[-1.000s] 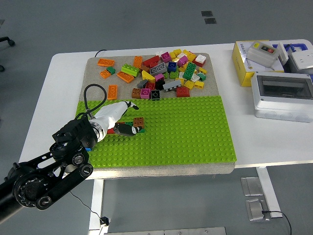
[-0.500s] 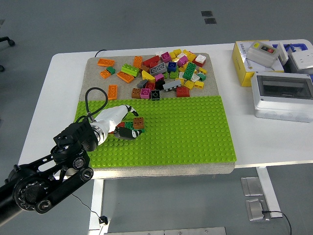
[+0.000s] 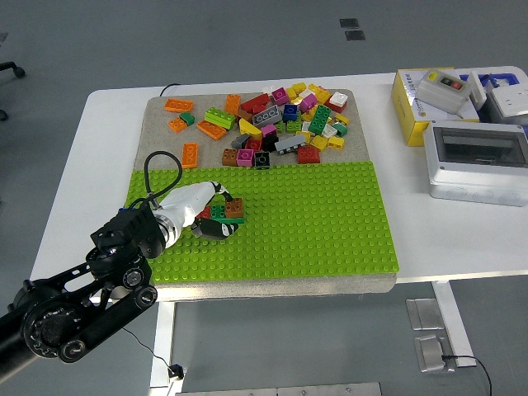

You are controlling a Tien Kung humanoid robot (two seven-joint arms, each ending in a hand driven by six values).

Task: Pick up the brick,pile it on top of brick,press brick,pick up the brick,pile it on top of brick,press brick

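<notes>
Lowered onto the green baseplate [image 3: 313,223], left hand [image 3: 200,216] grips the brown-green brick stack [image 3: 226,210], loose pile [image 3: 280,115] well beyond.

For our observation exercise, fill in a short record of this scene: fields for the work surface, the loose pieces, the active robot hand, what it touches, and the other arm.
work surface: green baseplate on a white table
loose pieces: mixed brick pile beyond the baseplate
active robot hand: left robot hand, fingers curled around bricks
touched item: small brick stack, brown and green, on the baseplate
other arm: out of view
</notes>
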